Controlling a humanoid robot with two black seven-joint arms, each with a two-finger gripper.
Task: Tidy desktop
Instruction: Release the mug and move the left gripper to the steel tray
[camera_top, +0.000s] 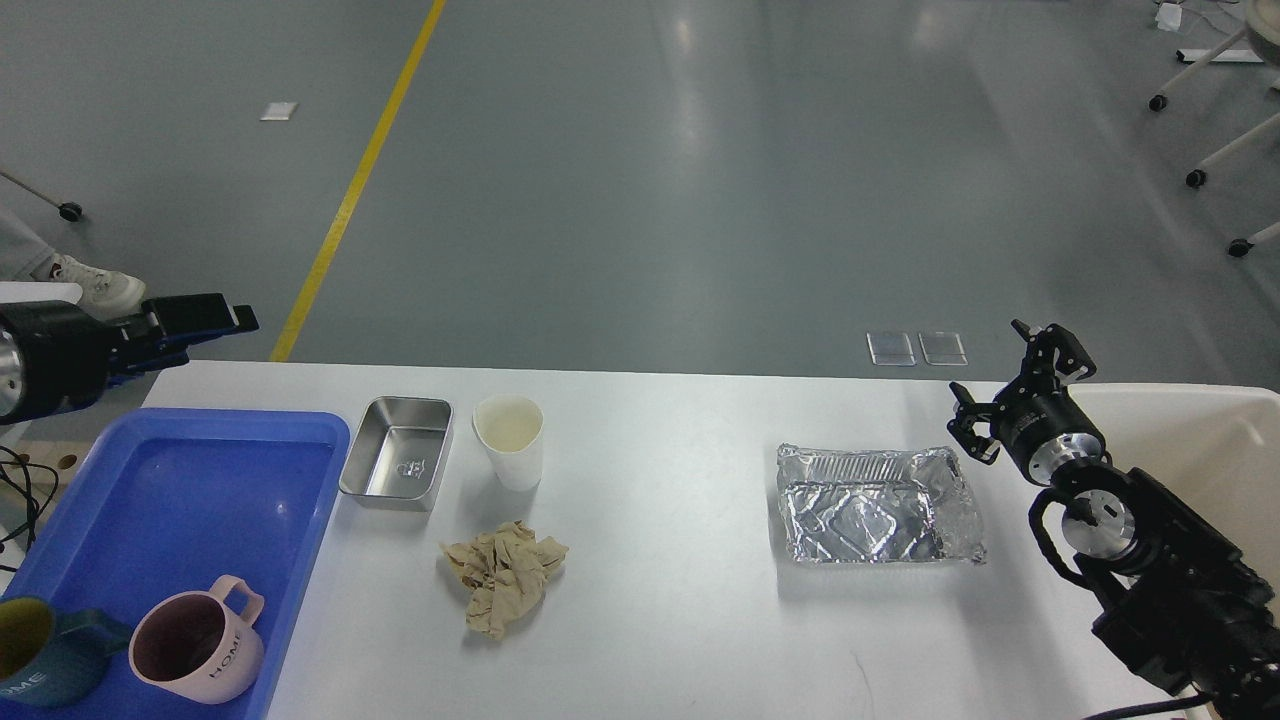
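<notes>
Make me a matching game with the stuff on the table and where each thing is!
Things:
1. pink mug
2. paper cup
3. foil tray
4. napkin

Places:
A. nearest the right gripper
B. in the blue tray
C. crumpled, just in front of the cup
D. standing right of the steel tin

Pairs: 1-B, 2-D, 3-A, 4-C

A smooth white desktop (700, 620) carries a shiny steel box (397, 465), crinkled foil tray (875, 505), crumpled brown paper (505, 575) and a glossy blue plastic tray (290, 560).
</notes>
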